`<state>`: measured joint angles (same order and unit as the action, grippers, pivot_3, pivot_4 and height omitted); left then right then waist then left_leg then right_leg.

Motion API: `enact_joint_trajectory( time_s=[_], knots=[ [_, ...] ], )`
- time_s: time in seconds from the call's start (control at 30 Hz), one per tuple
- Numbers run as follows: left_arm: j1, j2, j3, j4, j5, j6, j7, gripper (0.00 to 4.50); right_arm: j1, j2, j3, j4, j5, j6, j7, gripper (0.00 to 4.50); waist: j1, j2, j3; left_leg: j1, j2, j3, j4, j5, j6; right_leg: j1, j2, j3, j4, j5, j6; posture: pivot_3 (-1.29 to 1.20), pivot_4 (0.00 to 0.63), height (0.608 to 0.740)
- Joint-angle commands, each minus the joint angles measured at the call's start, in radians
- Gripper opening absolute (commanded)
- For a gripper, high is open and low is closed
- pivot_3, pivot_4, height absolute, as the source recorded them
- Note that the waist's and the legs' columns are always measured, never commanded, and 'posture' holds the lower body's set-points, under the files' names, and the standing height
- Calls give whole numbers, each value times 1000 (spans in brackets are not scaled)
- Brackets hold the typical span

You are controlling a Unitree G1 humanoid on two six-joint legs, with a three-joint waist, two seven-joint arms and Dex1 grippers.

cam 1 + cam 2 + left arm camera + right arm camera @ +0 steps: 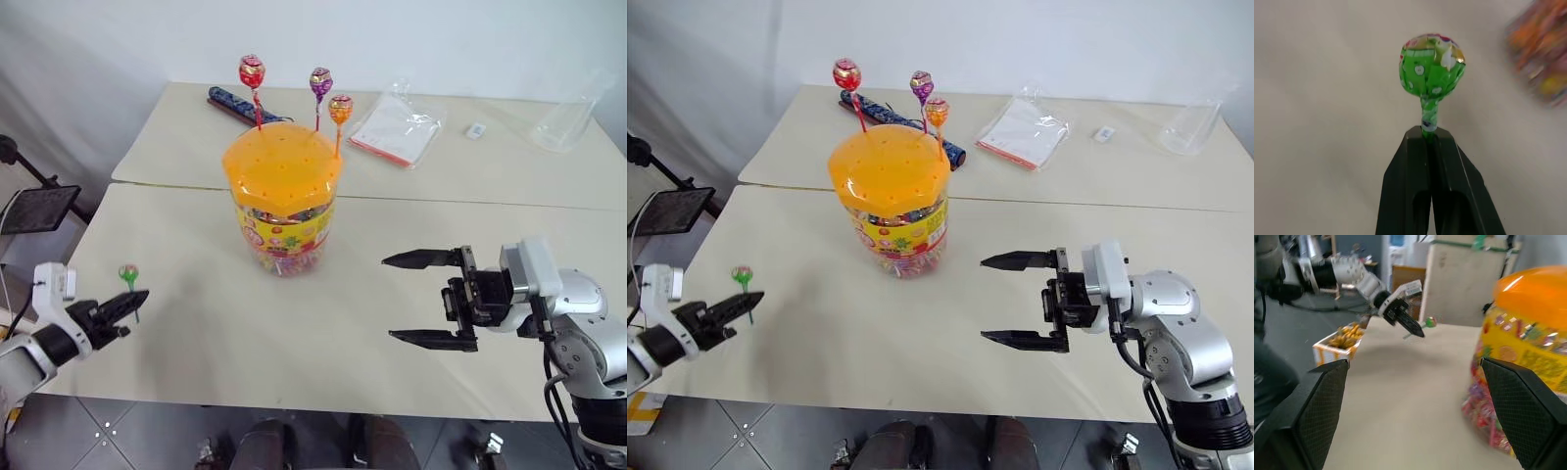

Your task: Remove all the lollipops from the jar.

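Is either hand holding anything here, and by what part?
The left hand is shut on the green lollipop, pinching its stick just below the head. The right hand is open and holds nothing.

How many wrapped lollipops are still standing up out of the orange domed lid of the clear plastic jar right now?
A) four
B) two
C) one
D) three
D: a red-headed lollipop, a purple-headed lollipop and an orange-headed lollipop rise on their sticks from the holed orange lid of the clear plastic jar, while the green-headed lollipop is off to the side, pinched in the left gripper.
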<state>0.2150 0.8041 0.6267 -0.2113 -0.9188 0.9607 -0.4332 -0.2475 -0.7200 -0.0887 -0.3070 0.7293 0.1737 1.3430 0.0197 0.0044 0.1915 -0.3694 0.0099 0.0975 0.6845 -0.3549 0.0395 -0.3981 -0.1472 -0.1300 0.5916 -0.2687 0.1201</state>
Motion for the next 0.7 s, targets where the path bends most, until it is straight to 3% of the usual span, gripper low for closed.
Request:
enact_joint_trajectory(
  time_s=[0.03,0.2,0.37,0.57,0.7],
  knots=[
    [23,-6,-6,-60,37,9,18,9,18,-19,-35,45,-28,-43,40,4500,6,0,0,0,0,0,0,0,0,0,0,-1,0,0,0,0,150,740],
    [-17,13,-2,-56,65,3,9,1320,74,-27,-76,14,-4,-6,7,4500,3,1,0,0,1,-1,0,0,-2,-2,0,-2,2,-2,-3,0,150,740],
    [5,102,52,-33,108,-180,-290,2803,132,-17,-137,-64,54,53,-88,4500,-2,1,0,-1,2,3,-1,2,1,-5,2,-3,6,-2,-4,0,150,740],
    [-140,218,82,99,91,-315,-563,2803,124,-2,-234,-97,122,102,-227,4500,0,1,0,-1,2,12,-1,2,2,-13,2,-2,10,-3,-5,0,150,740],
    [-566,143,-104,142,66,-386,-557,2803,91,45,-306,-118,220,141,-367,4500,19,-1,0,-2,0,9,0,2,2,-13,2,-3,12,-2,-4,0,150,740]
  ],
)
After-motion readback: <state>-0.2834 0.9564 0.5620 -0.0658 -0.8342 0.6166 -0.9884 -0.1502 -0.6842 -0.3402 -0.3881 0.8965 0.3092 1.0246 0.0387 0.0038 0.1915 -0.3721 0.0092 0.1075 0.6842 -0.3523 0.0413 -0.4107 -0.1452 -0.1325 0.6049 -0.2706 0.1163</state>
